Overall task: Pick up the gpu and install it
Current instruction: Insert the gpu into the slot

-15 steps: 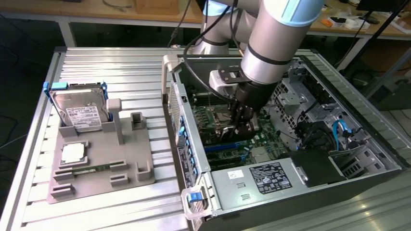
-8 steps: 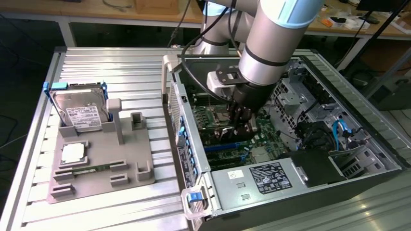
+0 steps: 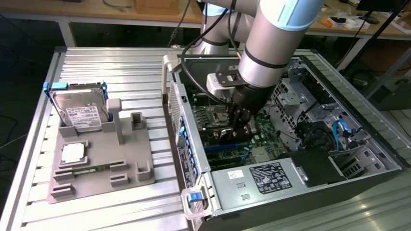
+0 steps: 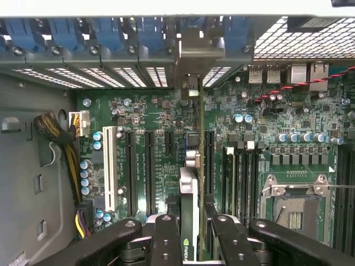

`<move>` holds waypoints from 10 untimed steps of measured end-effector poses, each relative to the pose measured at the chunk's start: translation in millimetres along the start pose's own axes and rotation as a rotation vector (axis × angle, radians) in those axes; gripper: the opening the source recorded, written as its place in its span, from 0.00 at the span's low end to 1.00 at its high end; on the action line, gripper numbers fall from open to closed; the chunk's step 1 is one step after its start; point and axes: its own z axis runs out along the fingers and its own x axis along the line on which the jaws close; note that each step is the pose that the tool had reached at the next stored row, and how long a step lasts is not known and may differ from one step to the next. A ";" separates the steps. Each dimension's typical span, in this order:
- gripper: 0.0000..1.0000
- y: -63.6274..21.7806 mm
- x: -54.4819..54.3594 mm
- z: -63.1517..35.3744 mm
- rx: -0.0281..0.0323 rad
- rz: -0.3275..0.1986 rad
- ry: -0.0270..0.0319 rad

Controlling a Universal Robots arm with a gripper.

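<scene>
Arm is reaching down into the open computer case, centre-right of the exterior view. The gripper sits low over the motherboard, near the middle of the frame. In the wrist view the gpu stands on edge directly between the black fingers, thin top edge toward the camera. The jaws are partly closed and pinched on that card from both flat sides, with nothing else in them. There is no offset to note: the card is in the grip, not beside it. Its long axis runs from the fingers toward the case's rear wall with the blue-clipped slot openings, parallel to the long black expansion slots. One such slot lies open on each side of the card, and the CPU socket is well apart on the far side. A grey metal piece lines up with the card at the rear wall; I judge it to be the bracket end but cannot confirm. The card hides whatever is directly beneath it, so I cannot tell whether its lower edge touches a slot or hangs above it. The grey tray at the exterior view's lower left holds the hard drive and the memory stick, well apart from the work.
</scene>
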 end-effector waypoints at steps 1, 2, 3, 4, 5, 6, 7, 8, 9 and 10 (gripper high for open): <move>0.27 0.0 1.1 0.3 -0.0001 0.000 0.0001; 0.27 0.0 2.0 0.7 0.0000 0.000 0.0000; 0.27 0.0 2.8 1.0 0.0001 0.000 -0.0001; 0.27 0.0 3.3 1.3 0.0000 0.000 -0.0001; 0.27 0.0 3.8 1.7 0.0000 0.000 -0.0001; 0.27 0.1 3.9 2.0 0.0001 0.000 -0.0002; 0.27 0.1 3.9 2.2 0.0000 0.000 0.0000; 0.27 0.1 3.9 2.4 0.0000 0.000 0.0000; 0.27 0.1 4.0 2.6 0.0001 0.000 0.0000; 0.27 0.1 4.0 2.8 0.0003 0.000 -0.0001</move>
